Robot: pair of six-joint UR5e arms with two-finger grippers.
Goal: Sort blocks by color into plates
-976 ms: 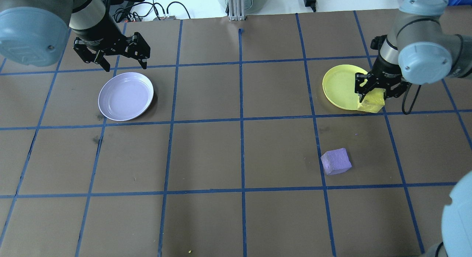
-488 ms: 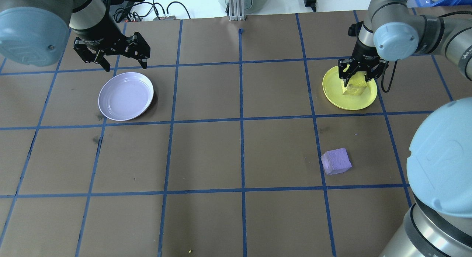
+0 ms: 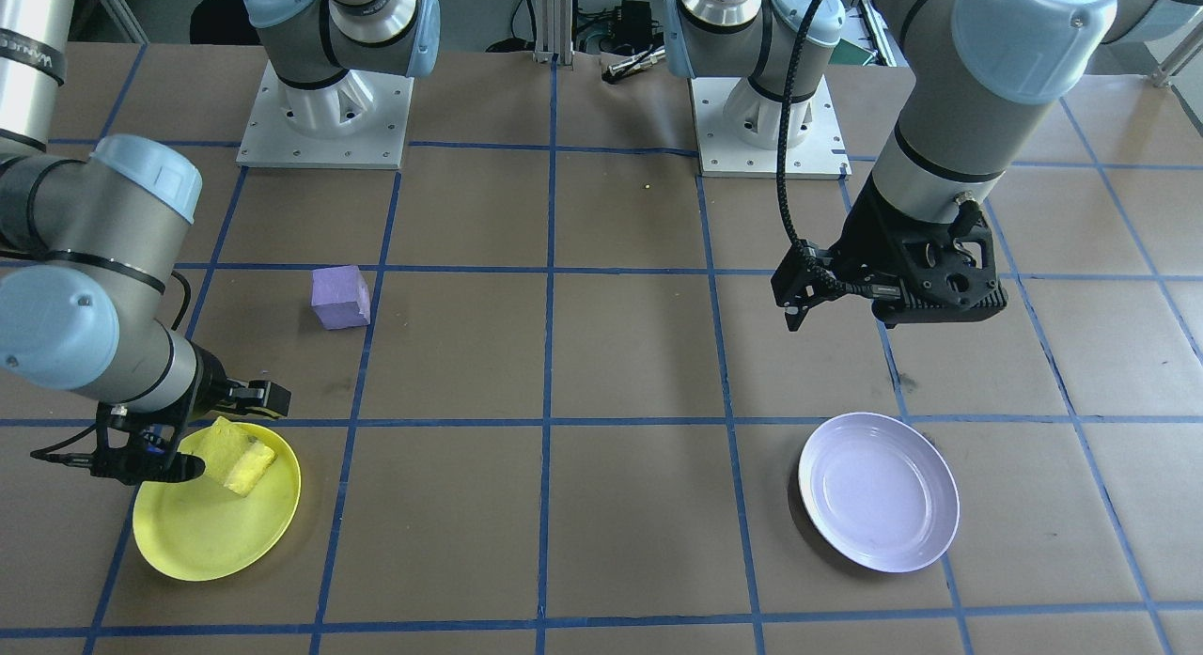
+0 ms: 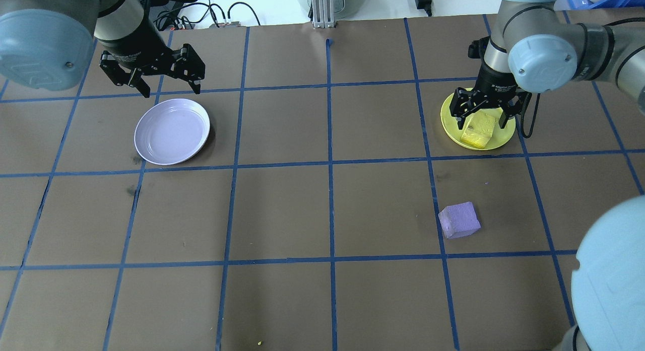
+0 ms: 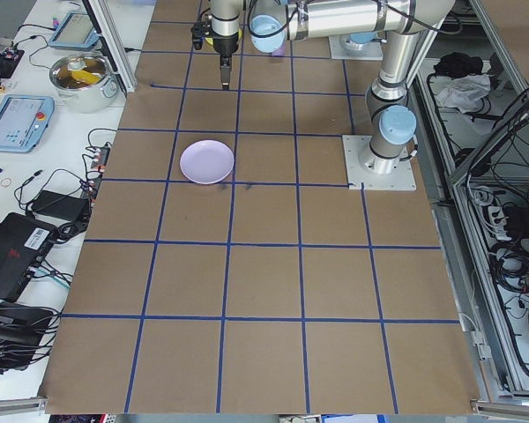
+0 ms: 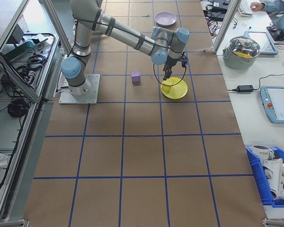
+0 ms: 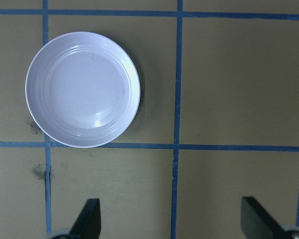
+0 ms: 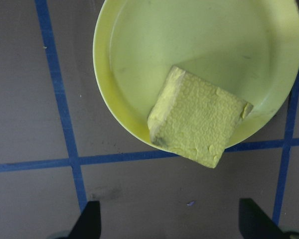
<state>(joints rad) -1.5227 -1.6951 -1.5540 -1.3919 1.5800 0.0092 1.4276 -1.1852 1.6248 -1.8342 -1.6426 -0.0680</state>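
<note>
While the yellow block (image 4: pixel 479 131) lies tilted in the yellow plate (image 4: pixel 450 120), the right gripper (image 4: pixel 480 115) hangs just above it w/ fingers spread wide, one each side of the block, not pinching it. Wrist view: block (image 8: pixel 198 122) sits at the plate's (image 8: pixel 209 40) near rim, one corner poking out over the edge; both fingertips (image 8: pixel 87 219) show at the bottom corners, well apart from the block. Front view agrees: block (image 3: pixel 237 456) leans on the plate's (image 3: pixel 216 533) robot-side rim, gripper (image 3: pixel 183 434) open around it.

Purple block (image 4: pixel 459 220) rests on the table (image 4: pixel 282 210), apart from both plates, on the right arm's side, nearer the robot than the yellow plate, touching a blue tape line (image 4: pixel 436 190).

Left gripper (image 4: pixel 153 73) hovers beyond the purple plate (image 4: pixel 172 131), fingers spread, holding nothing. Its wrist cam shows the plate (image 7: pixel 82 89) bare, fingertips (image 7: pixel 88 218) far apart at the frame bottom.

Cables (image 4: pixel 211 11) and a metal post (image 4: pixel 322 8) lie past the table's far edge.
</note>
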